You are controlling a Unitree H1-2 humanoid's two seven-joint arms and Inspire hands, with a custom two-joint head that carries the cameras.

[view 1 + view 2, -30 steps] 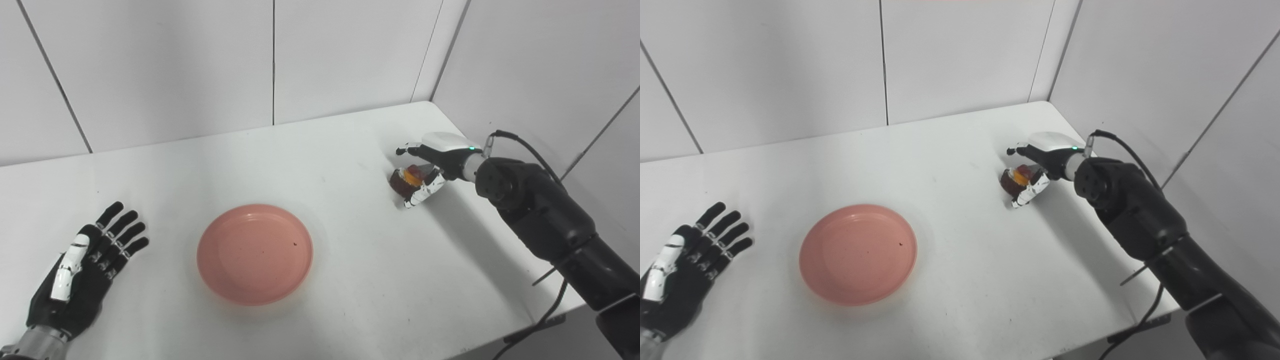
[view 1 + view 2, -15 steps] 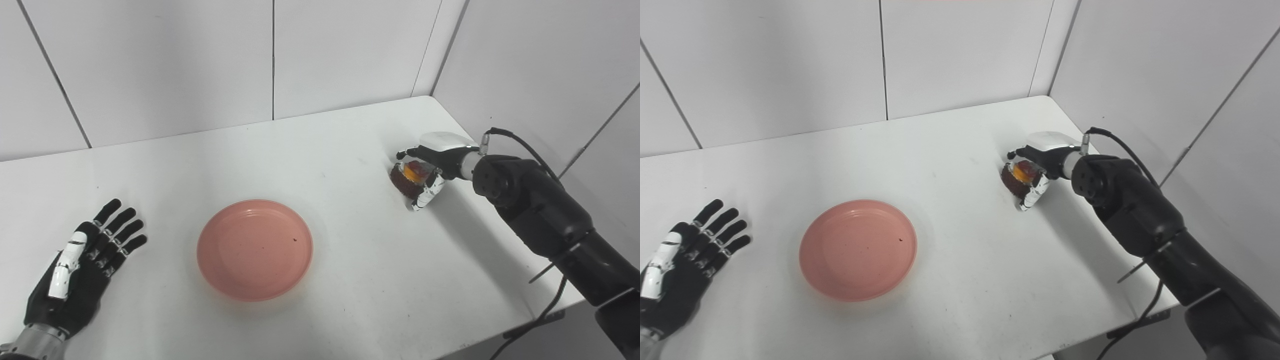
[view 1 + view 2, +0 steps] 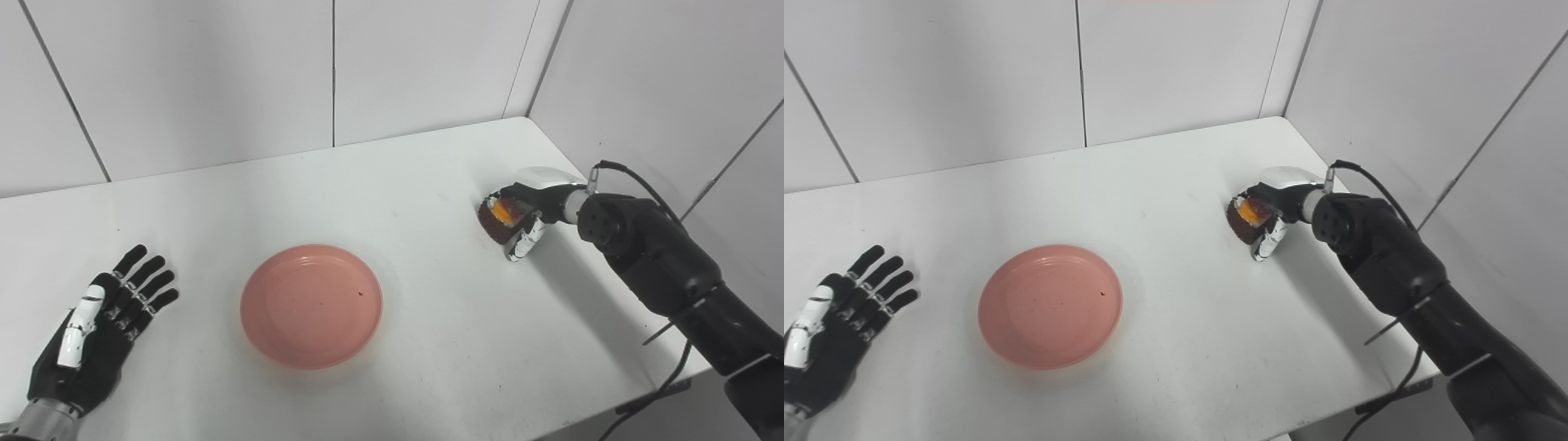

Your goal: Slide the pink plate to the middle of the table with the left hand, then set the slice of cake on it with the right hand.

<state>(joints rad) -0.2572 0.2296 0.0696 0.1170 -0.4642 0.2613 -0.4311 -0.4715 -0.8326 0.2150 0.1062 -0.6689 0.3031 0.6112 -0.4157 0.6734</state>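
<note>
Cake slice [image 3: 501, 215], dark with an orange top, sits between the right hand's closing fingers; they hide its far side, and whether it touches the table [image 3: 429, 306] cannot be told. One pink plate [image 3: 311, 305] lies well to that hand's left, between both hands. Off to the plate's other side, the left hand [image 3: 101, 327] rests flat, fingers spread, holding nothing. White table, pale panelled walls [image 3: 429, 61].

Bright even light, soft shadows, sharp pics.
</note>
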